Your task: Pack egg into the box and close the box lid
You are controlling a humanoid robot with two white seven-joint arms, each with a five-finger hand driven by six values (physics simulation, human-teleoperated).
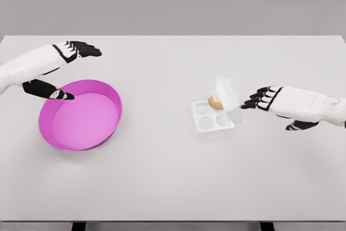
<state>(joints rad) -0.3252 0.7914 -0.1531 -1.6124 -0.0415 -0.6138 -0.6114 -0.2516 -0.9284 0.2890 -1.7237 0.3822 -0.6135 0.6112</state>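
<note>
Fingers extended, our right hand (258, 100) reaches in from the table's right edge, its fingertips (250, 105) at the raised clear lid (227, 91) of the egg box (213, 117); the hand holds nothing, and we cannot tell if it touches the lid.

Across the white table (173, 177), largest first: the pink round bowl (80, 114) sits toward the left edge, with nothing in it that we can see. Our left hand (73, 52) hovers over the bowl's far-left rim, fingers straight and unclenched, thumb (58, 94) pointing over the rim.

Right of the table's middle stands the small white four-cup box, lid tilted up on its right side. The brown egg (215, 102) rests in the far-right cup, just beside the lid hinge; the other three cups show empty.

We judge the packing done and the closing still ahead. The risk: the box looks light, so a sideways push at the lid could slide the whole box leftward instead of folding the lid over, or tip it and roll the egg out.
</note>
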